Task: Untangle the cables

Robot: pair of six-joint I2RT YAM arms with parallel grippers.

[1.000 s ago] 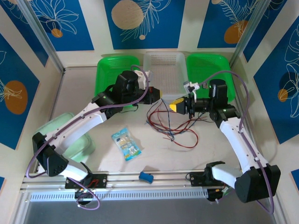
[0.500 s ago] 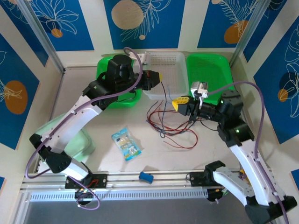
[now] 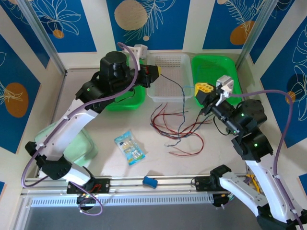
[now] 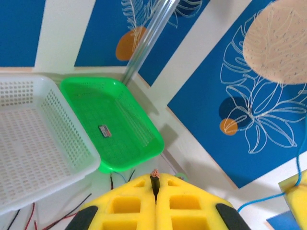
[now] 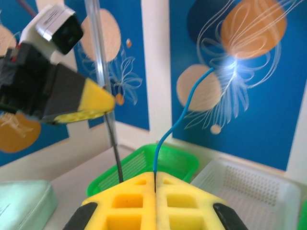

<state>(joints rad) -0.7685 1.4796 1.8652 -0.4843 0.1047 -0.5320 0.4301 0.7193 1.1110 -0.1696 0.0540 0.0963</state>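
The cables [image 3: 175, 125] lie tangled on the table in front of the white basket, red and dark strands mixed. My left gripper [image 3: 157, 74] is raised over the white basket's left rim and is shut on a black cable end [image 4: 155, 180] with bare copper at its tip. That strand [image 3: 183, 103] hangs down into the pile. My right gripper [image 3: 200, 89] is lifted to the right of the pile, shut on a thin blue cable [image 5: 178, 122] that curves upward from the closed jaws. In the right wrist view the left gripper [image 5: 98, 103] shows with its black strand [image 5: 114, 148] hanging below.
A white basket [image 3: 165, 97] stands at the back between two green baskets, one at the left [image 3: 125, 101] and one at the right [image 3: 213, 64]. A snack packet [image 3: 129, 147], a small blue object [image 3: 150, 181] and a pale green container [image 3: 79, 151] lie nearer the front.
Both arms have risen and drawn apart. The left gripper went back and left, the right gripper right and up. The held strands have been pulled up out of the pile.
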